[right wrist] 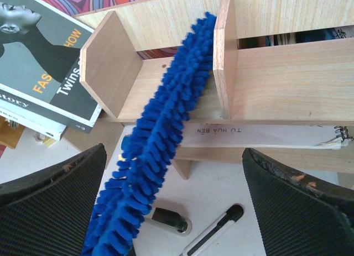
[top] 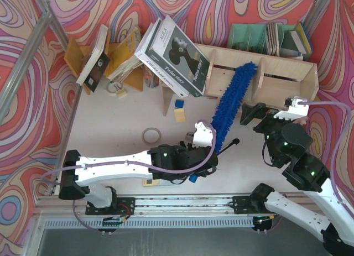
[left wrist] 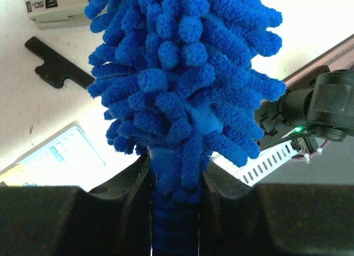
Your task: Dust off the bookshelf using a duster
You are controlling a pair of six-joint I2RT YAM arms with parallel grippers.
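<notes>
Jaws of L gripper (left wrist: 174, 173) were clenched on the duster (top: 232, 98) handle. R gripper (top: 251, 113) was spread wide, holding nothing, near the bookshelf (top: 282, 73) front edge, just beside the duster. Duster slanted over the pale table (top: 110, 118), tip inside an open compartment, touching a divider (right wrist: 224, 51). Swirl-patterned walls (top: 33, 73) enclosed the table. Leaning books (top: 174, 57) crowded the shelf's L end – a pen (right wrist: 215, 231) lay on the table by the duster.

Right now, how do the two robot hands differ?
The left gripper is clamped on the handle of the duster; the right gripper is open and empty. The left gripper sits back over the table; the right gripper faces the bookshelf close up. Both have two black fingers.
</notes>
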